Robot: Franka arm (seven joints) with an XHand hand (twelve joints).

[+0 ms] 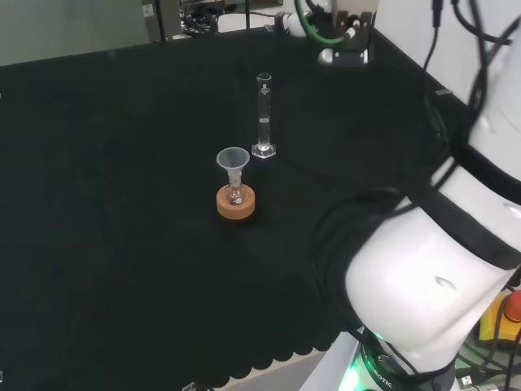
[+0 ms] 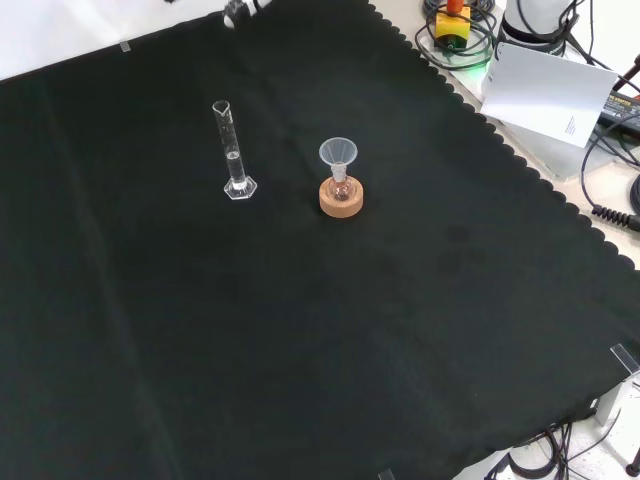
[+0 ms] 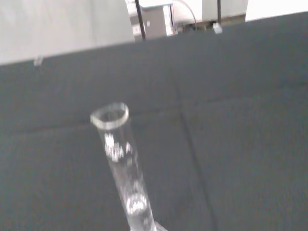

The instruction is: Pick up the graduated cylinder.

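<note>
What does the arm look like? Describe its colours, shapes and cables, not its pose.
The arm is built of big, rounded, glossy white links. A black band crosses between two of them, and black cables hang alongside. A green light glows at its base. Near its far end, a green cable loops past a white fitting.

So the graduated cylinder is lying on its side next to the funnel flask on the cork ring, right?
Not quite. The graduated cylinder stands upright on its base, as the front view shows. It is indeed next to the funnel and flask on the cork ring, apart from them.
</note>
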